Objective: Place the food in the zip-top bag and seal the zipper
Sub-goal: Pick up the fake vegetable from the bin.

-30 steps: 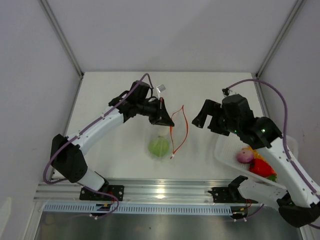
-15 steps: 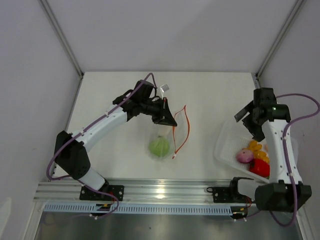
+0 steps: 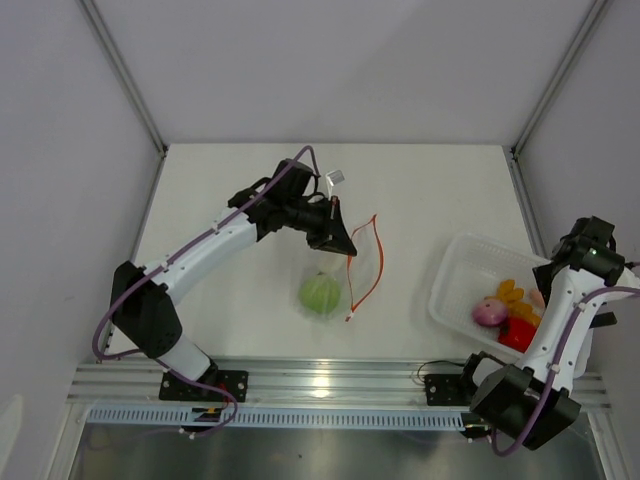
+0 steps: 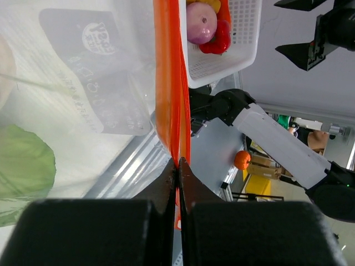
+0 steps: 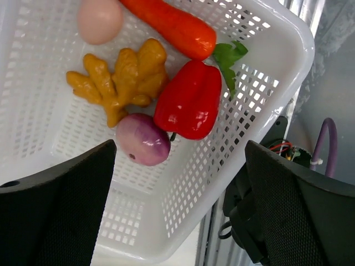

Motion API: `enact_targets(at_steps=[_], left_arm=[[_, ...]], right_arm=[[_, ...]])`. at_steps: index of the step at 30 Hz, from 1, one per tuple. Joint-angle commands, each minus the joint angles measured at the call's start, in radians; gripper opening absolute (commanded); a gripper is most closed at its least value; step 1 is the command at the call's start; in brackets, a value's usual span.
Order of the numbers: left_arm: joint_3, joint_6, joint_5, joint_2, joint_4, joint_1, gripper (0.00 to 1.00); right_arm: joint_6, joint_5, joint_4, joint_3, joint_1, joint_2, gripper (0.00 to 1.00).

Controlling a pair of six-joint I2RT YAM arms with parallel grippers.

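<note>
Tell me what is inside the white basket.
The basket holds a red pepper, a yellow lumpy piece, a pink round one, an orange carrot and a pale egg. The open right gripper is over its right end.

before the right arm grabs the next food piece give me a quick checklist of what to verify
1. left gripper clamped on the zipper: ok.
2. zip-top bag mouth held open: ok, the zipper forms an open loop in the top view.
3. green round fruit inside the bag: ok.
4. right gripper open and empty over the basket: ok.
5. red pepper lying on top, nothing covering it: ok.
6. bag mouth wide enough for the pepper: cannot tell.
</note>
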Motion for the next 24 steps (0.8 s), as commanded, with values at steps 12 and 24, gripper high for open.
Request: enact_targets(at_steps=[12, 24], left_arm=[[0.015, 0.029, 0.01, -0.03, -0.01, -0.038, 0.01], [0.013, 0.026, 0.014, -0.021, -0.003, -0.038, 0.0]], right_arm=[[-0.002, -0.182, 0.179, -0.267, -0.194, -0.065, 0.94], [-0.032, -0.221, 0.262, -0.311, -0.194, -0.016, 0.89]])
